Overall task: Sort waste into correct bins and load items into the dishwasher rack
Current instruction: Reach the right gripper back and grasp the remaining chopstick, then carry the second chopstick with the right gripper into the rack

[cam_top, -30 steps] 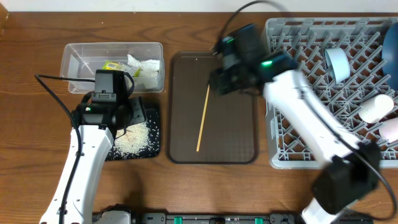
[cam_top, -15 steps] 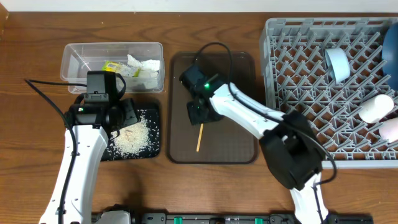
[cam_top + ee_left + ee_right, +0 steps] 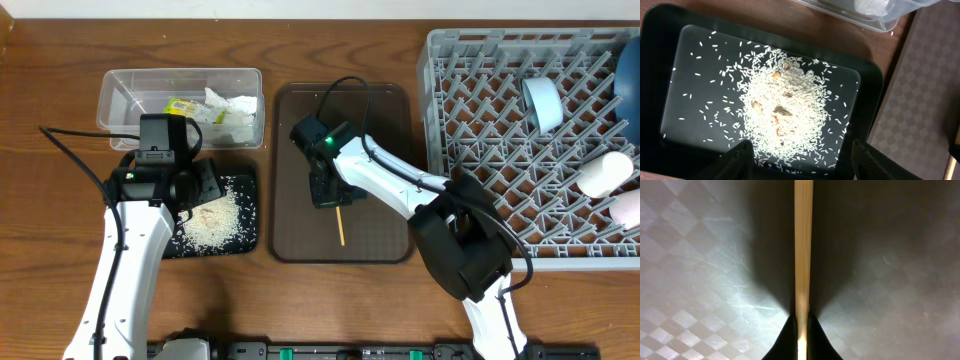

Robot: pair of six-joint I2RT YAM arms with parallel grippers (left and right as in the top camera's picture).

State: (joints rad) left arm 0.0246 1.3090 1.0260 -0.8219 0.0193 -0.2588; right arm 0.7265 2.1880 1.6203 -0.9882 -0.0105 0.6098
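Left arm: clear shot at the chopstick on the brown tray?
Probably not: the right gripper is clamped on the chopstick and its arm lies across the brown tray.

Two cups: a cream cup [image 3: 607, 173] and a pink cup [image 3: 628, 208]. Two trays: a black tray [image 3: 655, 60] and a brown tray [image 3: 380, 120]. One each of rack [image 3: 480, 120], bowl [image 3: 545, 103], plate [image 3: 630, 75], tub [image 3: 130, 95], napkin [image 3: 232, 108], wrapper [image 3: 182, 105] and rice heap [image 3: 212, 222]. Only one chopstick [image 3: 341, 227] shows.
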